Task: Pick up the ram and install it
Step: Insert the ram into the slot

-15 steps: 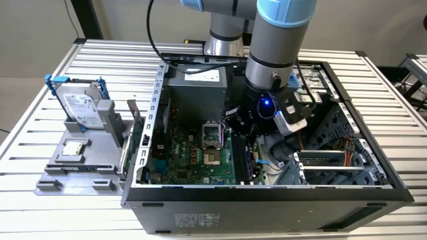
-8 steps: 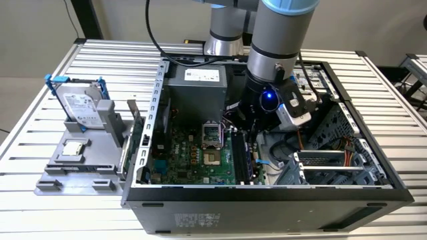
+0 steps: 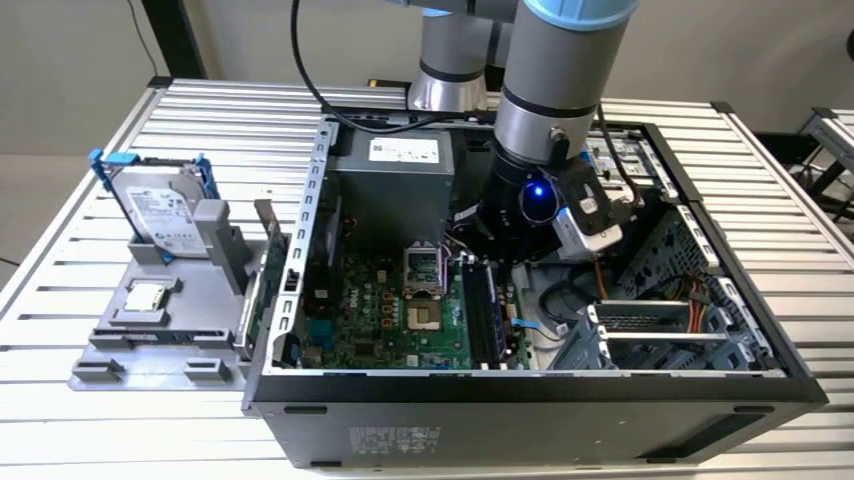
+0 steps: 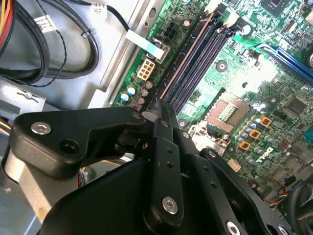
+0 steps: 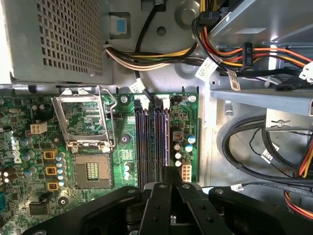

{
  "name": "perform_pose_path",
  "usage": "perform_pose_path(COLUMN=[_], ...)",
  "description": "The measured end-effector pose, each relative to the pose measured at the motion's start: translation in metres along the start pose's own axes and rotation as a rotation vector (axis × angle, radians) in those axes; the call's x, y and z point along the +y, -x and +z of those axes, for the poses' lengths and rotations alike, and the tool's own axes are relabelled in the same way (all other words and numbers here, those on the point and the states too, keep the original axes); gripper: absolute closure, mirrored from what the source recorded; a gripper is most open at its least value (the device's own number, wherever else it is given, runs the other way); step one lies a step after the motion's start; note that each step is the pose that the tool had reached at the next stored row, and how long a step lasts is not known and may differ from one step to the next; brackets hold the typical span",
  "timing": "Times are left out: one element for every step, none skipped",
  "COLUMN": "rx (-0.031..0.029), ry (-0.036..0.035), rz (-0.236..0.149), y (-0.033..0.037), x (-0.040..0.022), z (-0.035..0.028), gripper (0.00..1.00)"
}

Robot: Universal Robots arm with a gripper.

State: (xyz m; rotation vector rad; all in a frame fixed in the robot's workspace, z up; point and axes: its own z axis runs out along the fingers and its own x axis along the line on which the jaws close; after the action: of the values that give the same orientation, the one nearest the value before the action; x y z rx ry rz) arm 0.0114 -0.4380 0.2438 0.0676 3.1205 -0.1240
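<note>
The ram (image 4: 183,61) is a long, thin board seen edge-on in the second wrist view, its upper edge showing a brownish line. It stands upright in the outermost of the black memory slots (image 4: 203,58) on the motherboard (image 4: 274,73), lying parallel to them. Its near end is between the fingers (image 4: 164,129), which are closed upon it.

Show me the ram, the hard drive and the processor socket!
ram (image 4: 188,51), second wrist view, on its long thin top edge.
hard drive (image 3: 167,210), exterior view, on its silver face.
processor socket (image 5: 93,171), first wrist view, on its pin field.
</note>
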Motion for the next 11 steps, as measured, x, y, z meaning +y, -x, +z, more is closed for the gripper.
perform_pose_path(rx=[0.0, 0.0, 0.0, 0.0, 0.0, 0.0, 0.0, 0.0, 0.0004, 0.0025, 0.0052], ry=[0.0001, 0.0001, 0.0001, 0.0002, 0.0002, 0.0003, 0.0003, 0.0003, 0.0015, 0.0108, 0.026], rz=[0.0, 0.0, 0.0, 0.0, 0.0, 0.0, 0.0, 0.0, 0.0, 0.0, 0.0], y=[0.0, 0.0, 0.0, 0.0, 0.0, 0.0, 0.0, 0.0, 0.0001, 0.0001, 0.0001], x=[0.0, 0.0, 0.0, 0.0, 0.0, 0.0, 0.0, 0.0, -0.0008, -0.0015, -0.002], z=[0.0, 0.0, 0.0, 0.0, 0.0, 0.0, 0.0, 0.0, -0.0001, 0.0, 0.0001], gripper=[1.0, 1.0, 1.0, 1.0, 1.0, 1.0, 1.0, 1.0, 1.0, 1.0, 1.0])
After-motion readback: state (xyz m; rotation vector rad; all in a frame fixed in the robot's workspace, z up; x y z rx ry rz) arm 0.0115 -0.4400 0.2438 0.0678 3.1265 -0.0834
